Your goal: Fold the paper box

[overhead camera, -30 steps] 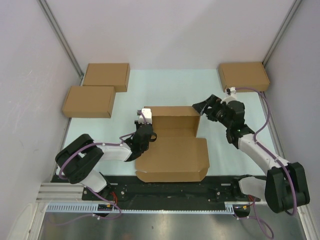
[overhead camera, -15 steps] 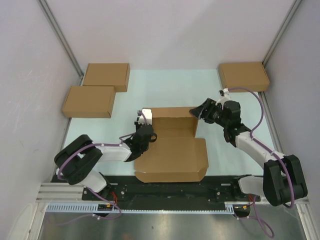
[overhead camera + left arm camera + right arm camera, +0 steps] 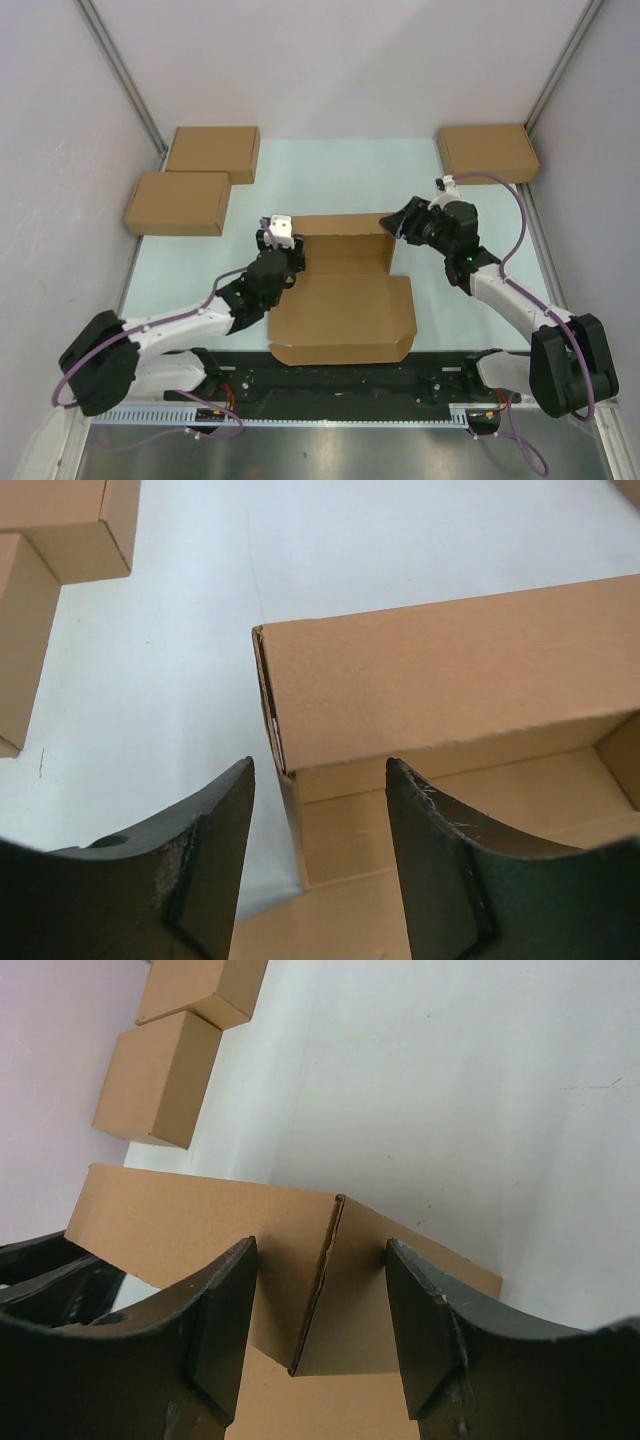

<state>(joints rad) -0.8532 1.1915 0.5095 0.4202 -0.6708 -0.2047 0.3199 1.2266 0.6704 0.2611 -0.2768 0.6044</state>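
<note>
The paper box (image 3: 345, 300) is found in the middle of the overhead frame, on the pale surface (image 3: 330, 180). It is only partly formed: the rear wall is stood up, short side walls appear raised at its ends, and the wide front panel is left lying flat toward the bottom of the frame. The step in hand is judged to be the squaring of the two rear corners.

The left gripper (image 3: 320, 767) is spread, with nothing pinched, and the left rear corner is seen between its fingers. The right gripper (image 3: 320, 1248) is likewise spread, with the right rear corner framed between its fingers; they press on it from both sides.

Next, the side walls would probably have to be kept upright and their tabs tucked before the front panel is brought over, so both corners must be kept square.

A pair of closed boxes (image 3: 178, 203) is set at the upper left and a third closed box (image 3: 487, 152) at the upper right. Both are well apart from the work, and nothing is seen in the way.
</note>
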